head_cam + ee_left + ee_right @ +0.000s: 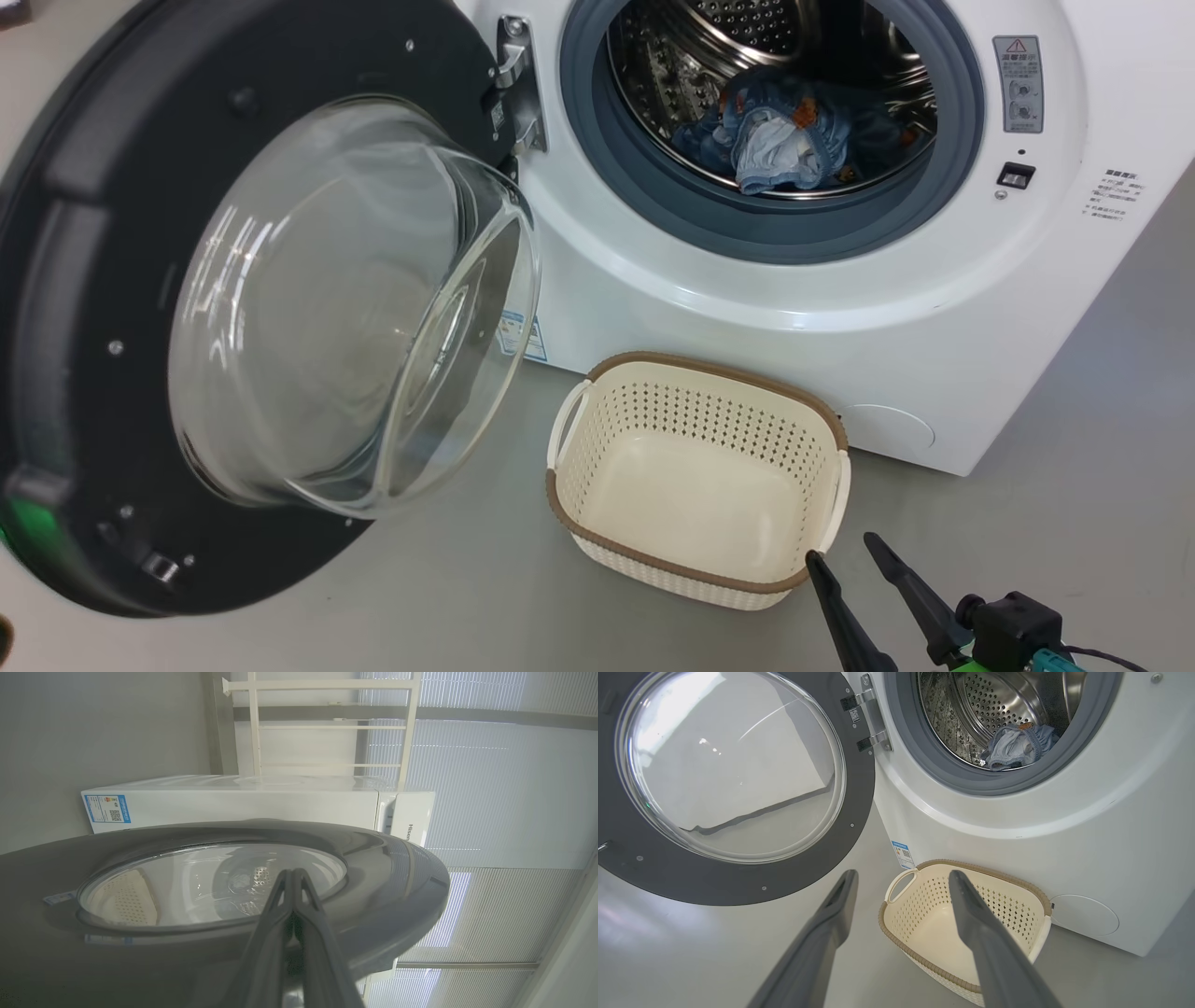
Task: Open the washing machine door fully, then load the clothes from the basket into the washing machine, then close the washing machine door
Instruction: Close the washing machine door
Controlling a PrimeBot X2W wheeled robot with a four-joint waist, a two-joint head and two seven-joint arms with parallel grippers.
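Observation:
The washing machine stands with its door swung wide open to the left, the glass bowl bulging toward me. The clothes, blue fabric with a white patch, lie inside the steel drum. The basket sits empty on the floor in front of the machine. My right gripper is open just beside the basket's near right corner, holding nothing. The right wrist view looks past the right gripper at the basket and the clothes. My left gripper is shut, pointing at the door's outer face.
Grey floor spreads around the basket and under the open door. A blue label sticker marks the machine's lower side. A white rack and window blinds stand behind the machine in the left wrist view.

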